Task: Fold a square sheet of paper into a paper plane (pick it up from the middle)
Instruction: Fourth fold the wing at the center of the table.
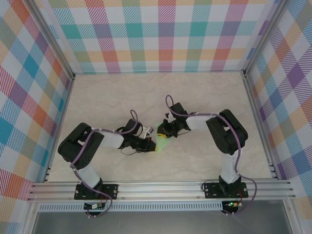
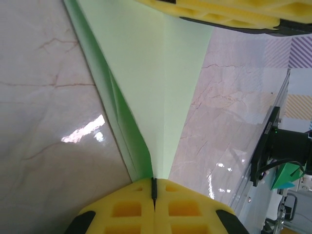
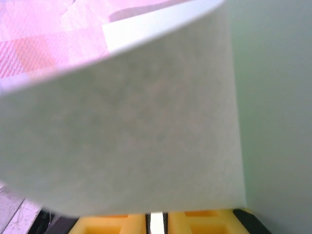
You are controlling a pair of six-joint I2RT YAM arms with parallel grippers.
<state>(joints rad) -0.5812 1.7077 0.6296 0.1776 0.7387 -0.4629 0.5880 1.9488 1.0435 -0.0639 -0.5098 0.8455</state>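
Observation:
The square sheet of paper is folded into a slim pale mint-green paper plane (image 1: 162, 144) with a centre crease, at mid-table between both arms. My left gripper (image 1: 155, 145) is shut on its sharp tip. In the left wrist view the yellow jaws (image 2: 154, 187) pinch that tip, and the plane (image 2: 156, 73) widens away towards the right gripper's fingers (image 2: 219, 9). My right gripper (image 1: 168, 135) is part open at the wide end. In the right wrist view a wing of the paper (image 3: 146, 122) curls close over the lens. It hides most of the jaws (image 3: 157, 222), which stand nearly together.
The marble-look table (image 1: 146, 92) is enclosed by checked walls on three sides. An aluminium rail (image 1: 161, 187) with both arm bases runs along the near edge. A black arm mount (image 2: 278, 151) stands at the right in the left wrist view.

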